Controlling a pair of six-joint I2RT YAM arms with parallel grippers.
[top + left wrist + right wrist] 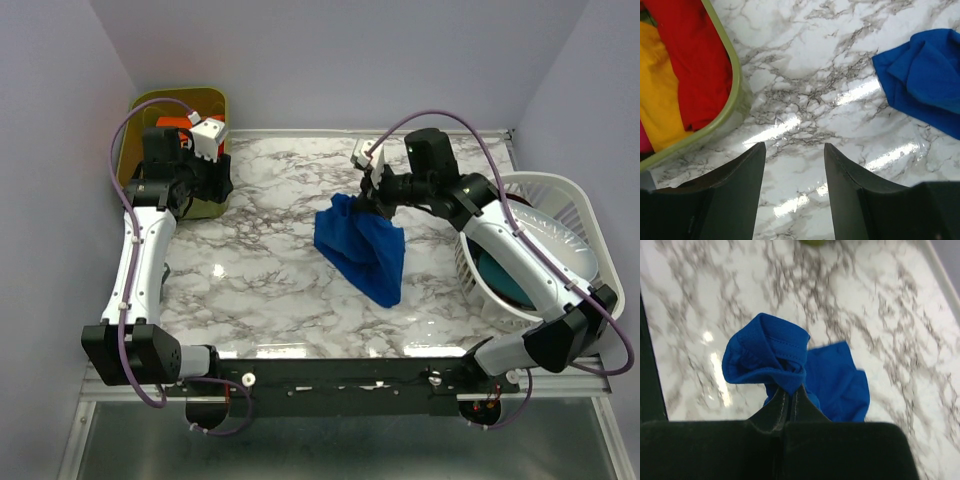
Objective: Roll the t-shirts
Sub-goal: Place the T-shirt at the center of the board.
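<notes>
Marble-print table [270,290] is looking glossy and slick, so the blue shirt [362,245] may be sliding rather than spreading once dragged. It's hanging bunched mid-table, lower end seemingly resting on the top. Soft cotton knit, stitched hem showing. Only a thin fold is being pinched, so it could be slipping free or landing crumpled. Green bin [737,90], rigid rounded rim, is holding a red shirt [695,60] and a yellow shirt [657,100]. Right gripper [790,392] is clamping that blue fold. Left gripper [795,150] is hovering with jaws apart, gripping nothing, beside the bin
</notes>
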